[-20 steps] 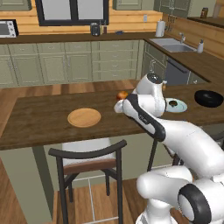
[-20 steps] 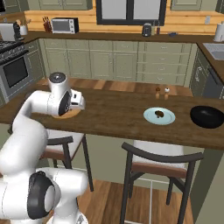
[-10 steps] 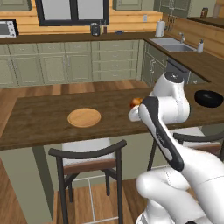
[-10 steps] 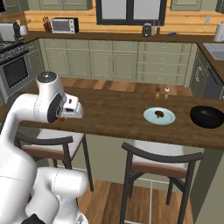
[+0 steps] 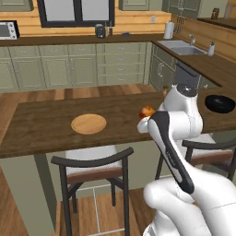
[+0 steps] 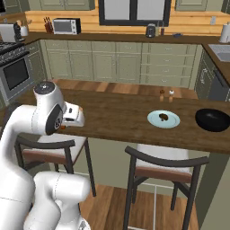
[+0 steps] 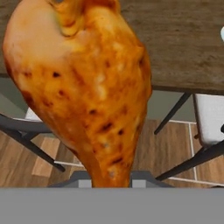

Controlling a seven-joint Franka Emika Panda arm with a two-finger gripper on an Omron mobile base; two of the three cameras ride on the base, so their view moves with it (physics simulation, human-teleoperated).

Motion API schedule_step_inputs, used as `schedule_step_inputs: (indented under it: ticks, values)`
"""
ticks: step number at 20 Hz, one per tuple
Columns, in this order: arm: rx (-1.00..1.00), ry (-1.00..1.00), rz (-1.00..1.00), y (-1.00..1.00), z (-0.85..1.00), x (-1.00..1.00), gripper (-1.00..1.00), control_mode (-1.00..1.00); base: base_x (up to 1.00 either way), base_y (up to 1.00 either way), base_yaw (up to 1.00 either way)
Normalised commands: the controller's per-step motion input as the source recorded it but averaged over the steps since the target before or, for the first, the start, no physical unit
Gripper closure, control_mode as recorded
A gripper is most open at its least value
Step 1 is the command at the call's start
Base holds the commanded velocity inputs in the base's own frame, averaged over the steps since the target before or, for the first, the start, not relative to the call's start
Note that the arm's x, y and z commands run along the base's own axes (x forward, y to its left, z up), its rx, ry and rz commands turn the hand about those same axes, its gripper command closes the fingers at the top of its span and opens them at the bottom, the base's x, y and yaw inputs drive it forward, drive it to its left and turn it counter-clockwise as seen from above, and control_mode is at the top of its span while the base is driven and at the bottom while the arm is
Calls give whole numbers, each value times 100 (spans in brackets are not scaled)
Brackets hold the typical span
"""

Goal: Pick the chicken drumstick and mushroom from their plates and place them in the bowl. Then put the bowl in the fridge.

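The long wooden table (image 6: 126,121) runs across both base views, with two dark stools (image 6: 166,168) drawn up along its near edge. The white arm (image 5: 177,124) bends over the near edge of the table, roughly midway between the two plates.

On the table, the tan wooden plate (image 5: 88,123) lies bare towards the left in the left base view. The pale blue plate (image 6: 164,119) sits further right in the right base view, and the black bowl (image 6: 213,120) stands near it, to its right, close to the table's end; the two are apart. The bowl also shows at the right edge of the left base view.

The chicken drumstick (image 7: 83,87) is held off the table in the jaws, which pinch its narrow end while its thick end points away from the hand. In the hand view it hangs large over the table's near edge, with the floor and stool legs below it. In the left base view it peeps out as an orange-brown lump beside the arm's wrist, above the tabletop.

The mushroom (image 6: 164,117) appears as a small dark lump on the blue plate, though it is too small to make out its shape clearly. Two small shakers (image 6: 166,93) stand behind that plate near the far edge.
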Motion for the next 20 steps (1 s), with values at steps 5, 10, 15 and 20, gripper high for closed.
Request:
schedule_step_inputs:
  ticks: [5,10,15,20]
  values:
    - [0,0,0,0,0,0,100,100,39,-82,0]
    - [0,0,0,0,0,0,100,100,9,-100,-1]
    - [0,0,0,0,0,0,100,100,0,-100,-7]
    - [0,0,0,0,0,0,100,100,19,-100,-9]
